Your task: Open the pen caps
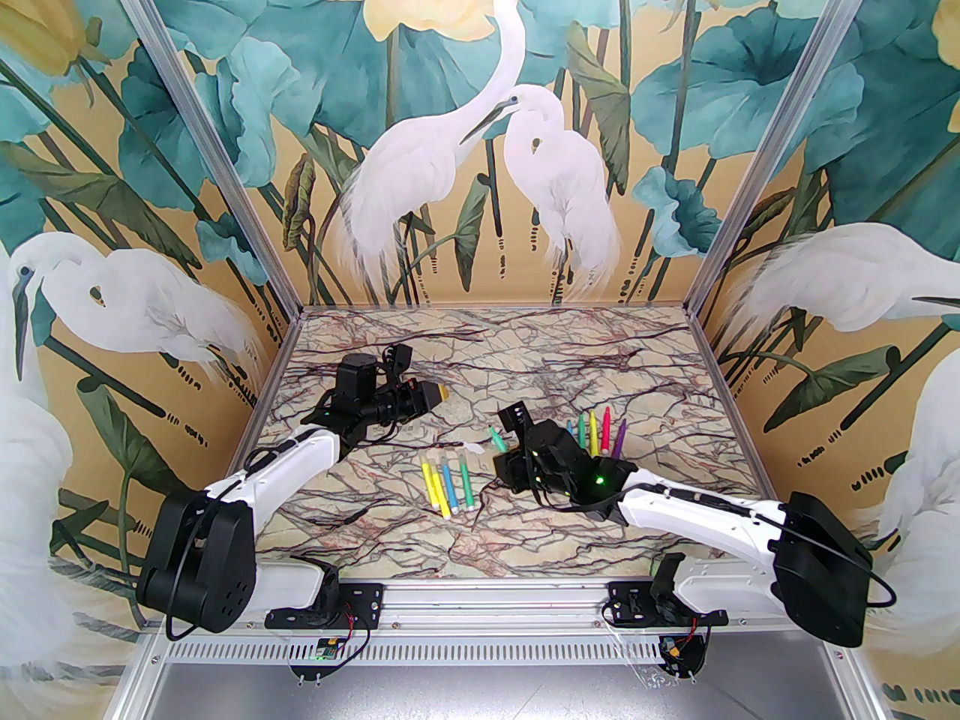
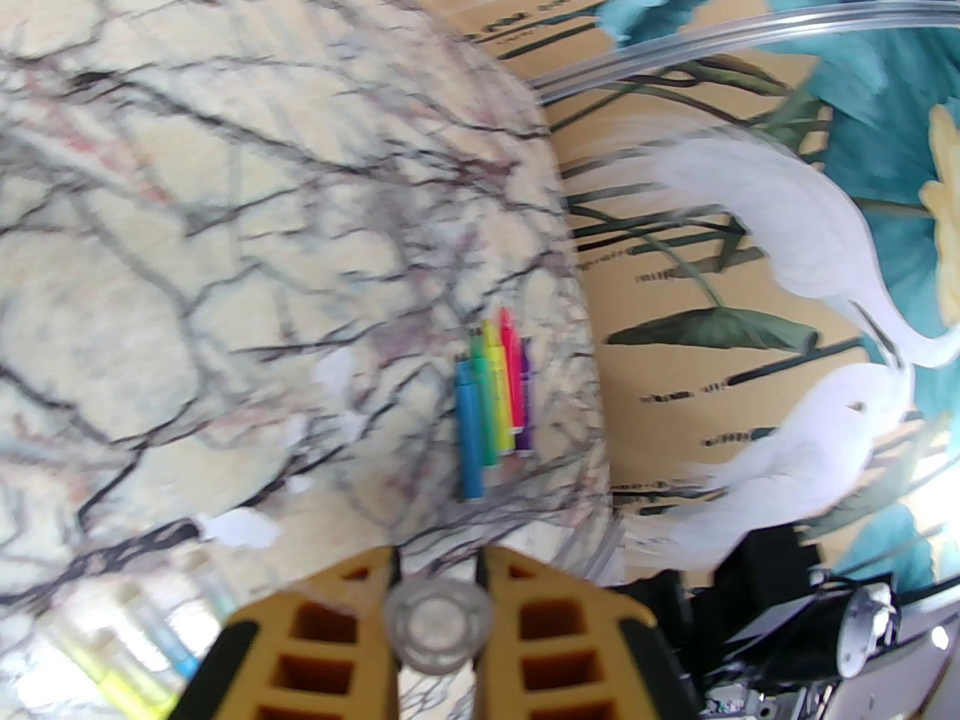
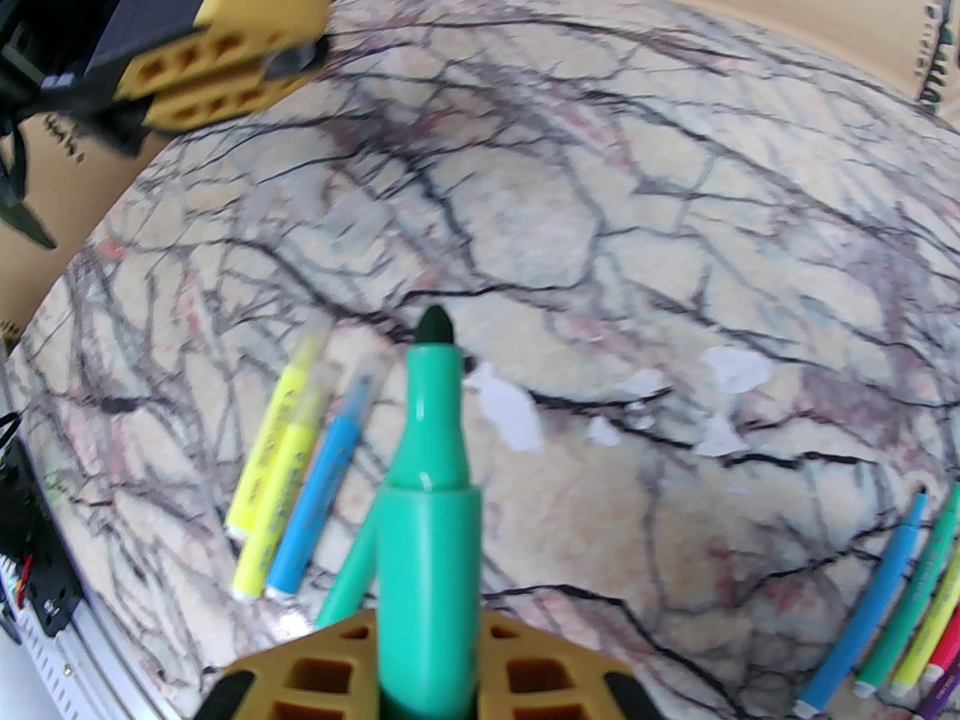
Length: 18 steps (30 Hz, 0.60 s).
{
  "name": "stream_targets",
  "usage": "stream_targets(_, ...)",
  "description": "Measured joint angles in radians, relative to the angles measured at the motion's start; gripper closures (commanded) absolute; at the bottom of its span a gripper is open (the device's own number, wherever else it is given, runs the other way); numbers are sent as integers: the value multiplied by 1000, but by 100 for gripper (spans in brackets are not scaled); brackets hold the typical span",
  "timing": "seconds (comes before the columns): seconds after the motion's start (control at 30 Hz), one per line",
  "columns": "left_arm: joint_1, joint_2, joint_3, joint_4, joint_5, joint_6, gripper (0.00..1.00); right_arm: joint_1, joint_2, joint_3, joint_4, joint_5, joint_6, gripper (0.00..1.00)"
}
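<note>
My right gripper (image 3: 427,631) is shut on a green pen (image 3: 429,507) whose dark pointed tip (image 3: 433,325) is bare; from above, this gripper (image 1: 505,449) sits mid-table with the pen (image 1: 496,437) pointing up and left. My left gripper (image 2: 437,574) is shut on a see-through pen cap (image 2: 439,623) and hovers at the table's left rear (image 1: 441,393). The cap (image 3: 294,59) also shows between its yellow fingers (image 3: 202,79). Several capped pens (image 1: 450,486) lie in a row before the grippers. Several uncapped pens (image 1: 596,432) lie to the right.
The marble table (image 1: 660,372) has white scuffed patches (image 1: 473,447) near the green pen. Painted walls close in the left, back and right sides. The capped row (image 3: 296,469) lies left of my right gripper, the uncapped row (image 3: 900,627) to its right.
</note>
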Motion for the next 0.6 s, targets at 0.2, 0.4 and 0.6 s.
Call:
stream_targets(0.2,0,-12,32,-134,-102,76,100,-14,5,3,-44,103,22,97)
stream_targets(0.4,-1,-10,71,-254,-204,141,100,-31,43,25,-83,180,49,97)
stream_targets(0.6,-19,22,118,-344,-301,195,100,-65,73,40,-114,236,76,97)
